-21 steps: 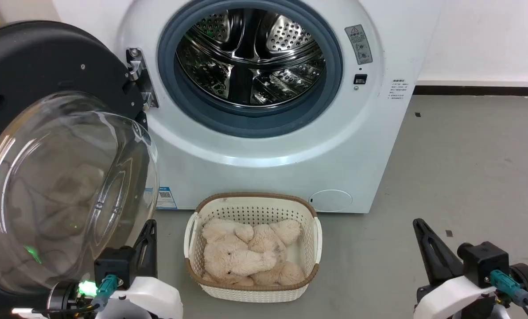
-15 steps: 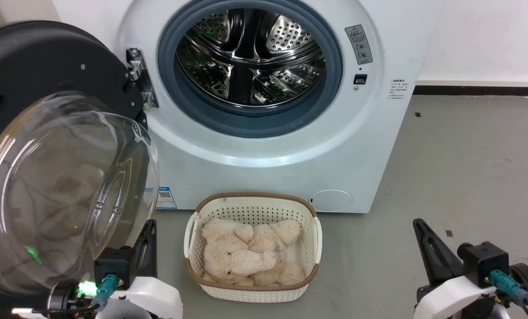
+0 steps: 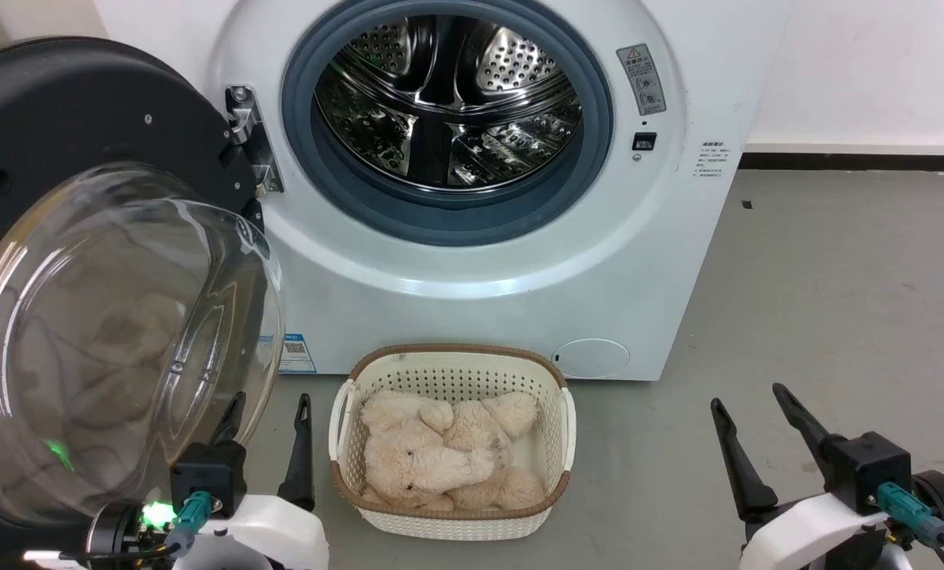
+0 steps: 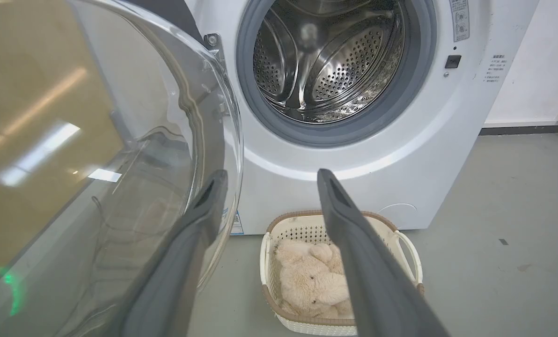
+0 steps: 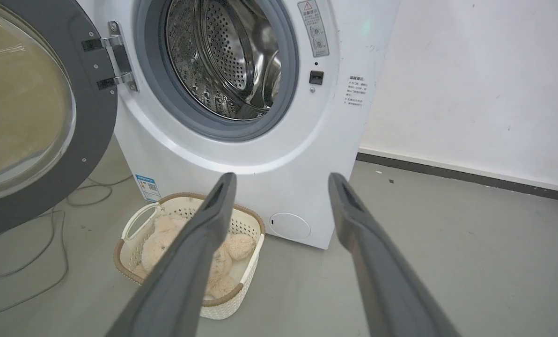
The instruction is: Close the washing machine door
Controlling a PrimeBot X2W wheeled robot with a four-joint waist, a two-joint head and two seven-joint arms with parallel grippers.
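The white washing machine [image 3: 480, 277] stands ahead with its steel drum [image 3: 448, 95] exposed. Its door [image 3: 84, 103], a black disc with a bulging glass bowl [image 3: 116, 340], hangs swung wide open on the left hinge. My left gripper [image 3: 270, 408] is open low down, just right of the glass bowl and apart from it; in the left wrist view the left gripper [image 4: 272, 174] has the door [image 4: 96, 164] beside its left finger. My right gripper [image 3: 747, 397] is open over the floor at the lower right, far from the door [image 5: 91, 117], and the right gripper [image 5: 282, 177] holds nothing.
A cream perforated basket [image 3: 456, 350] of plush toys [image 3: 440, 455] sits on the grey floor [image 3: 836, 301] right in front of the machine, between my two grippers. Cables [image 5: 35, 243] lie on the floor under the door. A white wall [image 3: 876, 71] runs behind on the right.
Both grippers' fingers have spread apart from shut to open. The door, machine and basket have not moved.
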